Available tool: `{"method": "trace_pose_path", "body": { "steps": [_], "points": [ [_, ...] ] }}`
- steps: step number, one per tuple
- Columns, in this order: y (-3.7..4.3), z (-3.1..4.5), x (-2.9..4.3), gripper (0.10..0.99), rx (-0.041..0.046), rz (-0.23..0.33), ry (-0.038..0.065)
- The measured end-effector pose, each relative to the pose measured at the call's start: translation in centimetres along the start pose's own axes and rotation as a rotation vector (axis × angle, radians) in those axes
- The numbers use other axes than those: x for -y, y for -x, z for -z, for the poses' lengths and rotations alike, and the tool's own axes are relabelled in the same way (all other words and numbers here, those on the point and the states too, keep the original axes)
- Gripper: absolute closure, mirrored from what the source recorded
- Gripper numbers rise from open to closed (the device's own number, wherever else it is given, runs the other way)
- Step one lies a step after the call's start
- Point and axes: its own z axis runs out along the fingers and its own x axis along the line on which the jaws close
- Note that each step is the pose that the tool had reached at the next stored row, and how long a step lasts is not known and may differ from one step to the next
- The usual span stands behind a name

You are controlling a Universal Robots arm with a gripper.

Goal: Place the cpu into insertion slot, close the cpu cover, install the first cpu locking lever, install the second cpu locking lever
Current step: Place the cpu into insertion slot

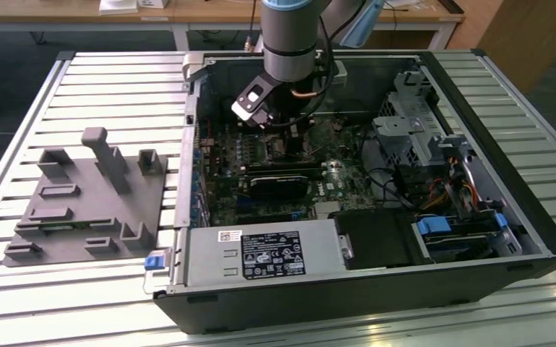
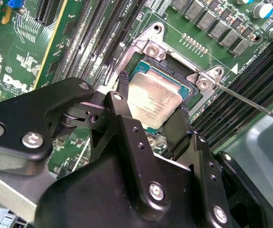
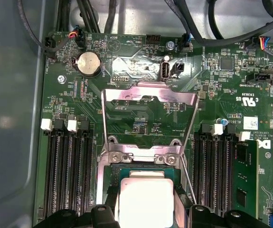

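The gripper has its fingers narrowed onto two opposite edges of the cpu, holding it; the cpu lies in the insertion slot, mid-motherboard, between the memory slots. The cpu cover stands swung open past the slot's hinged edge.

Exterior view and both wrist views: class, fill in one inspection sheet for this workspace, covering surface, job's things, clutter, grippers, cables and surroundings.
Surface: slatted metal table carrying an open computer case.
Job's things: cpu sits at the insertion slot; cpu cover swung open, lying back over the motherboard; wire locking levers unlatched.
Clutter: grey fixture block on the table, to the exterior view's left of the case.
Gripper: jaws shut on two opposite edges of the cpu.
Cables: black cables beyond the motherboard's edge; coloured wires beside the drive bays.
Surroundings: wooden desks behind the table.
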Motion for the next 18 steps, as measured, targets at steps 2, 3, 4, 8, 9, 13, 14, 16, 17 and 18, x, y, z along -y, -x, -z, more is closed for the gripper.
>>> {"method": "trace_pose_path", "body": {
  "steps": [2,3,4,8,9,13,14,16,17,18],
  "points": [
    [0.0,0.0,0.0,0.545,-0.0001,0.0,0.0],
    [0.0,0.0,0.0,0.545,-0.0001,0.0,0.0],
    [0.0,-0.01,0.0,0.545,-0.0001,0.0,0.0],
    [0.0,-0.01,0.0,0.537,-0.0001,0.0,0.0],
    [-0.01,-0.01,0.0,0.537,-0.0001,0.0,0.0],
    [-0.08,-0.05,0.0,0.475,-0.0002,0.0,0.0],
    [-0.14,-0.05,-0.01,0.475,-0.0002,0.0,0.0],
    [-0.27,-0.07,-0.01,0.475,-0.0006,0.0,0.0],
    [-0.31,-0.08,-0.01,0.475,-0.0009,0.0,0.0],
    [-0.34,-0.1,-0.02,0.475,-0.0013,0.0,0.0]
  ]
}}
